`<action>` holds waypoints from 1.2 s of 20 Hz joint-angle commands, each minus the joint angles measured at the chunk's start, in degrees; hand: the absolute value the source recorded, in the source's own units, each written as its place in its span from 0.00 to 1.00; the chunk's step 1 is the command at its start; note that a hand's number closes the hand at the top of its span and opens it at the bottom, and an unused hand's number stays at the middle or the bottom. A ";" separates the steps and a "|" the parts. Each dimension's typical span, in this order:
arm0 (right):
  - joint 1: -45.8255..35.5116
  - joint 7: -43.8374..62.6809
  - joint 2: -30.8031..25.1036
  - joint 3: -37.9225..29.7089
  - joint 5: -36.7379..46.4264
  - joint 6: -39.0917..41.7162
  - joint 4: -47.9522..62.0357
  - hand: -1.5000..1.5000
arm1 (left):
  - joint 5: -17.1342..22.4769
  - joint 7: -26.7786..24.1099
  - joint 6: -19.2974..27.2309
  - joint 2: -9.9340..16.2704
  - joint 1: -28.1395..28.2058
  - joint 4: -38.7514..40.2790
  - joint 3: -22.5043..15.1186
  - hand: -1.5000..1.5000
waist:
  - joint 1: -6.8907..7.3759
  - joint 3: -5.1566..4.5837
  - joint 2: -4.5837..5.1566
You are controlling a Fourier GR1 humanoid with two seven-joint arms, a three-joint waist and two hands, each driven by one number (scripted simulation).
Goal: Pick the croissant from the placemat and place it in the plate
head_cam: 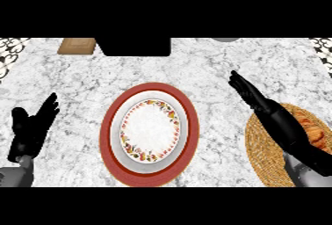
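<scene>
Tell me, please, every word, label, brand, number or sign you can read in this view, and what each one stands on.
None: no words, numbers or signs show anywhere.
The plate bears only a floral border pattern on its rim, no lettering.
The woven placemat, the croissant and the marble counter carry no labels.
The tan board at the top edge is blank as far as it shows.

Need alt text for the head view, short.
Right hand, open, stretches over a woven placemat where a croissant lies, partly hidden. A floral plate sits mid-counter on a red mat; left hand rests open at left.
</scene>
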 commanded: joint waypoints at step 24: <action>8.12 -23.14 -9.81 -6.19 20.65 -8.51 15.45 0.00 | 1.06 -4.92 -5.05 -1.76 -8.95 -14.66 1.76 0.50 | -1.75 -1.45 -1.18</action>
